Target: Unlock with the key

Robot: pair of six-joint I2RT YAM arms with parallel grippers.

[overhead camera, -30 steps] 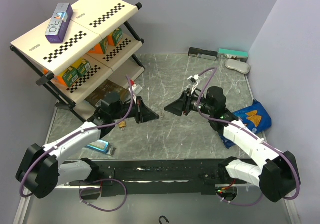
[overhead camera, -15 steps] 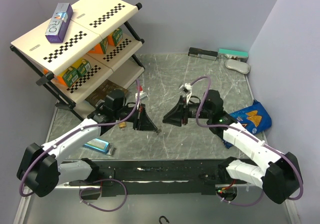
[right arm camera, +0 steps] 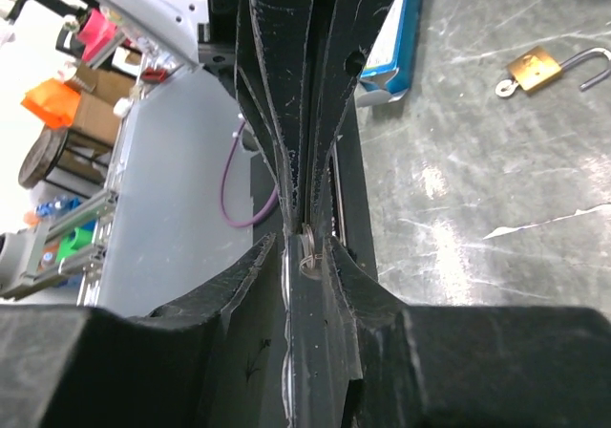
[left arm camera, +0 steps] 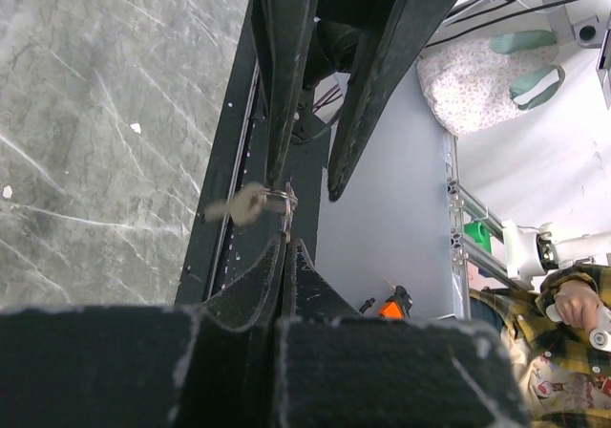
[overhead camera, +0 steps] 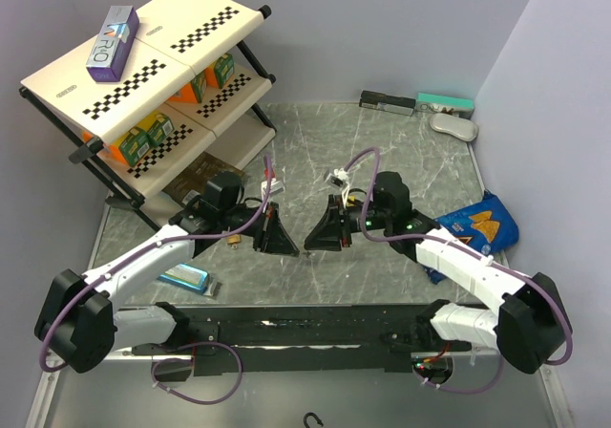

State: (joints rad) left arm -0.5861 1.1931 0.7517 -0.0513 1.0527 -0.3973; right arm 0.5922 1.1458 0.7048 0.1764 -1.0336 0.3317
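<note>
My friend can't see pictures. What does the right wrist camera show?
The black right gripper straddles a small metal ring pinched by the black left gripper. A brass padlock with a silver shackle and a blue box lie on the grey marble table.

Top view high above the 6 o'clock edge, looking down on whole surface (overhead camera: pixel 401 160), wrist views close along left tool (left arm camera: pixel 284 245) and right tool (right arm camera: pixel 301 246), facing each other, sharing centre.

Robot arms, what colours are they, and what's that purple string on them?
The left arm and right arm have white shells and chunky black joints. The left hand and right hand are black, each with two pointed fingers. The purple strings are cables looping along each arm. A green light glows on the right arm.
</note>
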